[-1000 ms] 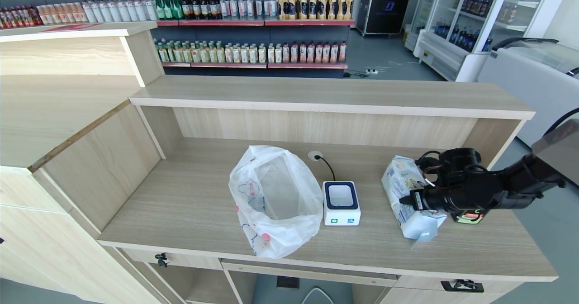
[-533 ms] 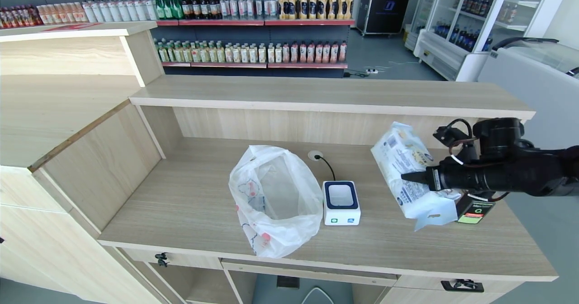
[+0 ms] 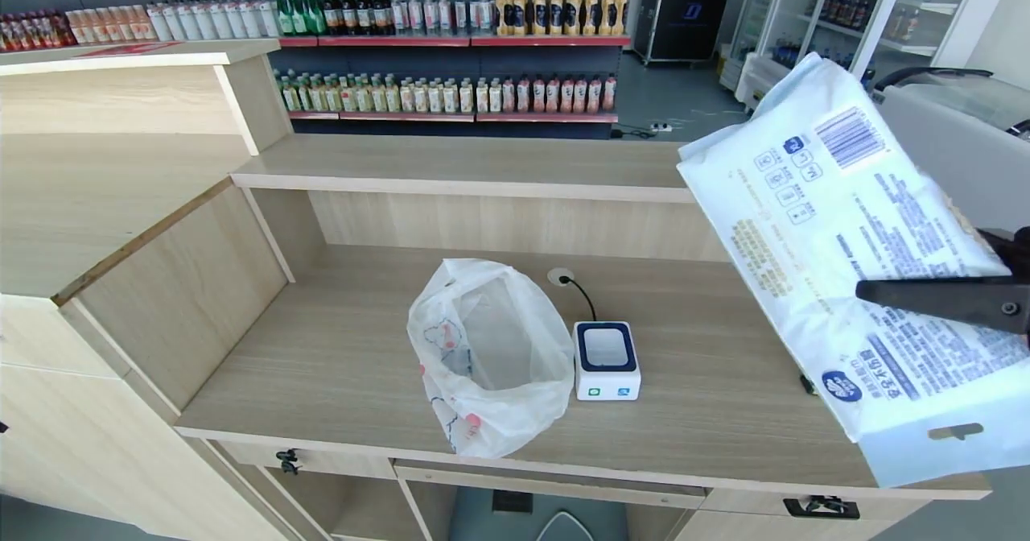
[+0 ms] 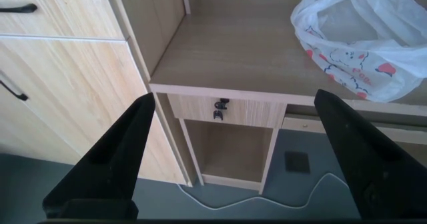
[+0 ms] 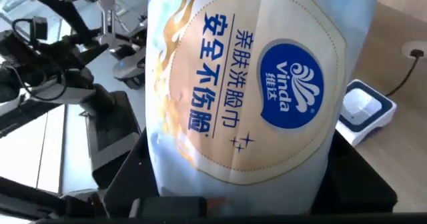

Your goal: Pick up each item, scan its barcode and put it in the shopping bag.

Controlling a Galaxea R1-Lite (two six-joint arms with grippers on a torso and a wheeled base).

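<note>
A white pack (image 3: pixel 853 267), apparently of tissues, is held aloft by the right gripper (image 3: pixel 885 293), well above the right end of the wooden counter (image 3: pixel 338 364). It is tilted, with its barcode (image 3: pixel 850 137) at the upper end. One dark finger (image 3: pixel 941 299) is laid across the printed face, and in the right wrist view the pack (image 5: pixel 240 84) is seen clamped between the two sides of the pincer. The shopping bag (image 3: pixel 491 356) is stood open at mid-counter, with the scanner (image 3: pixel 607 360) just beside it on the right. The left gripper (image 4: pixel 233 97) is held well above counter height before the counter's front left corner, its fingers spread wide with nothing between them.
</note>
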